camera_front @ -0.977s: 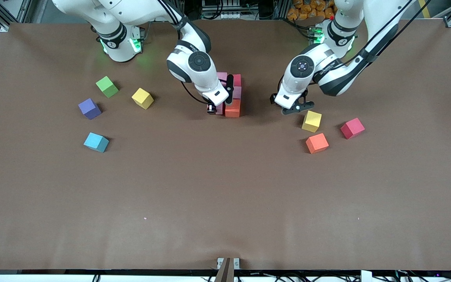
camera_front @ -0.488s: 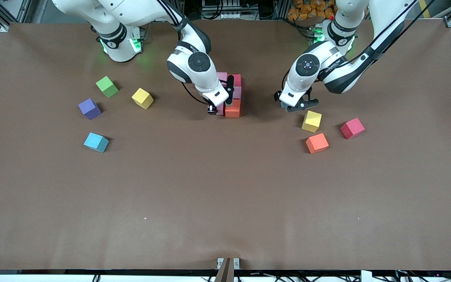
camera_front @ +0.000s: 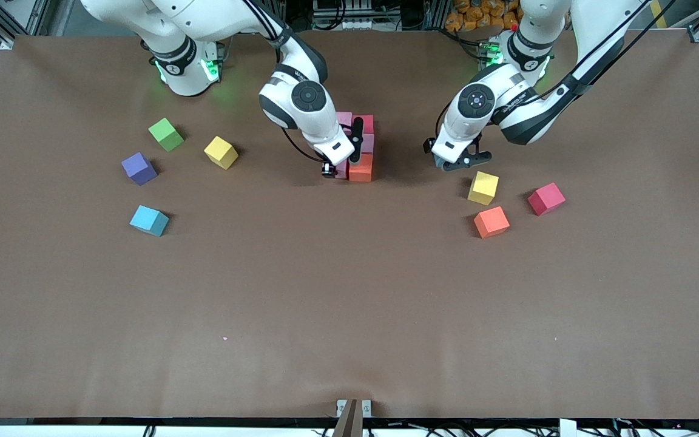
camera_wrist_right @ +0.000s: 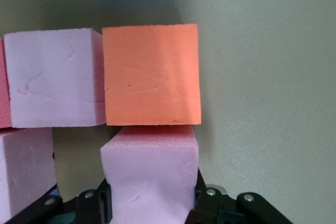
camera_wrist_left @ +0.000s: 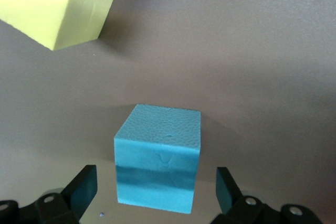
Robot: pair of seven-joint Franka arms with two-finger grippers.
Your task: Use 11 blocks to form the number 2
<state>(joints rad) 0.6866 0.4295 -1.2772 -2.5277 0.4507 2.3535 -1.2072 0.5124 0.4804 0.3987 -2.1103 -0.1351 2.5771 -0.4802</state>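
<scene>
My right gripper is shut on a pink block, low at the cluster of blocks in the table's middle. The held block touches an orange block, which stands beside a pale pink one. In the front view the cluster shows pink, red and orange blocks. My left gripper is open, its fingers apart on either side of a blue block on the table. Loose blocks lie around: purple, blue, orange, red.
A yellow cube lies just nearer the front camera than my left gripper, and shows in the left wrist view as well. A green cube and another yellow cube lie toward the right arm's end.
My left hand has drawn a little toward the robots' bases, away from the yellow cube. The right gripper has stayed at the cluster with the pink block.
</scene>
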